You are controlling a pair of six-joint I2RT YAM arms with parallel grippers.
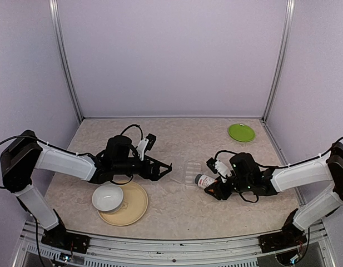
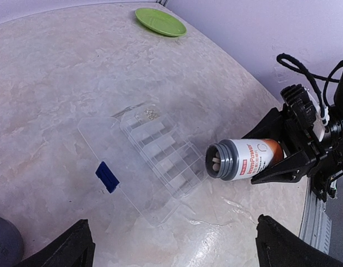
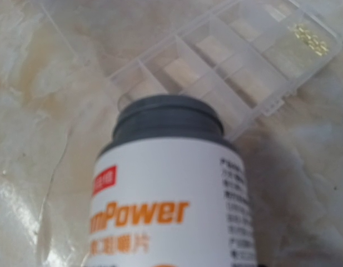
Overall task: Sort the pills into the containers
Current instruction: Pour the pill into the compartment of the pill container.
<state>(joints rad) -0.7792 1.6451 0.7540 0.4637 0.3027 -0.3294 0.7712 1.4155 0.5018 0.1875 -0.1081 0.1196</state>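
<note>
1. Currently, the right gripper (image 2: 259, 157) pinches an orange-labelled pill bottle (image 2: 246, 159) by its base end. One black finger lies along each side of it.
2. The bottle lies nearly level with its cap off. Its grey open mouth (image 2: 214, 161) faces the pill box (image 2: 160, 158), and pale shapes show inside the mouth.
3. In the right wrist view, the bottle's mouth sits just beside the short end of the clear box, by the compartments there. Whether rim and box touch cannot be told.
4. The pills (image 2: 152, 115) form a small pale cluster in the end compartment farthest from the left gripper, well apart from the bottle's mouth and from every finger.
5. The box's clear lid (image 2: 113, 161) lies folded open flat on the table (image 2: 60, 83), with a blue latch (image 2: 107, 177) on it.
6. The left gripper (image 1: 165, 167) hovers with its fingers (image 2: 76, 245) spread wide and holding nothing. The box lies ahead of them, clear of both tips.
7. From above, the box rests between the two grippers, nearer the right one.
8. A white bowl (image 1: 108, 198) sits on a tan plate (image 1: 135, 208) below the left arm. A green plate (image 1: 241, 132) lies at the far right.
</note>
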